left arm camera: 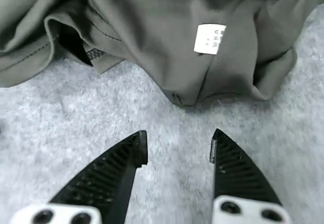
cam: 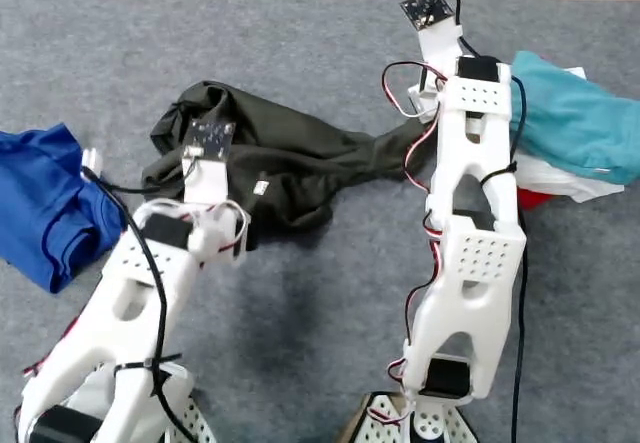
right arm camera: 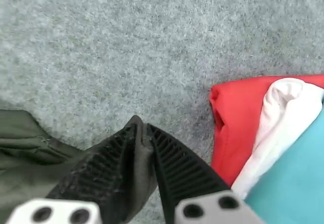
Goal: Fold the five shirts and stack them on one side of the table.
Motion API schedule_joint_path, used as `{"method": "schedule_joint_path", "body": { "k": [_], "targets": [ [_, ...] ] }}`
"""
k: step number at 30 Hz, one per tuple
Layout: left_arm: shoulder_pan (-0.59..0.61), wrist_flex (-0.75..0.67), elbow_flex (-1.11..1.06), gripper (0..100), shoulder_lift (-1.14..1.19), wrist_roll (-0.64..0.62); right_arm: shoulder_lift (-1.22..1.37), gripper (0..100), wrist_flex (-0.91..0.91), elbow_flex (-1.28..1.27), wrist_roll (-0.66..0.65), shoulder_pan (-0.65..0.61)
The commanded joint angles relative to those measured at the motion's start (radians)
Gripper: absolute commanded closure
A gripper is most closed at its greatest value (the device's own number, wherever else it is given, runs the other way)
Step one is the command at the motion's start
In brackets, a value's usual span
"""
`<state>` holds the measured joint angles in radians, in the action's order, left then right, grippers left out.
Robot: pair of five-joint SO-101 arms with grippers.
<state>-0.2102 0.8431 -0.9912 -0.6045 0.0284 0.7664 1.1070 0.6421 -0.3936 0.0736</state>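
A dark olive shirt (cam: 270,153) lies crumpled in the middle of the grey table, with one end pulled out toward the right arm. My right gripper (right arm camera: 144,128) is shut on a fold of this olive shirt (right arm camera: 30,143). My left gripper (left arm camera: 177,145) is open just above the table, a little short of the olive shirt's (left arm camera: 167,32) near edge and its white label (left arm camera: 210,38). Nothing is between its fingers. A blue shirt (cam: 40,203) lies bunched at the left edge. Teal (cam: 570,113), white (cam: 555,178) and red (cam: 530,200) shirts are piled at the right.
The grey felt table (cam: 320,303) is bare between the two arms at the front. In the right wrist view the red shirt (right arm camera: 233,118), white shirt (right arm camera: 283,118) and teal shirt (right arm camera: 293,183) lie close beside the gripper.
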Motion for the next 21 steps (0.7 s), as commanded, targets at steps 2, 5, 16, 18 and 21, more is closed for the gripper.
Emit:
{"method": "schedule_joint_path", "body": {
  "k": [2, 5, 16, 18, 21],
  "targets": [
    [-0.002, -0.166, -0.069, 79, 0.005, 0.0, -0.002, 99.4, -0.002, 0.042, -0.008, -0.013],
    [-0.002, -0.226, -0.072, 79, 0.076, 0.0, -0.002, 99.4, -0.002, 0.042, -0.008, -0.022],
    [-0.054, -0.261, 0.078, 79, 0.306, -0.002, -0.002, 99.4, -0.009, 0.042, -0.008, -0.031],
    [-0.057, -0.262, 0.101, 79, 0.329, -0.002, -0.002, 99.4, -0.014, 0.041, -0.008, -0.03],
    [-0.066, -0.262, 0.126, 79, 0.361, -0.002, -0.002, 99.4, -0.014, 0.041, -0.008, -0.028]
  ]
}}
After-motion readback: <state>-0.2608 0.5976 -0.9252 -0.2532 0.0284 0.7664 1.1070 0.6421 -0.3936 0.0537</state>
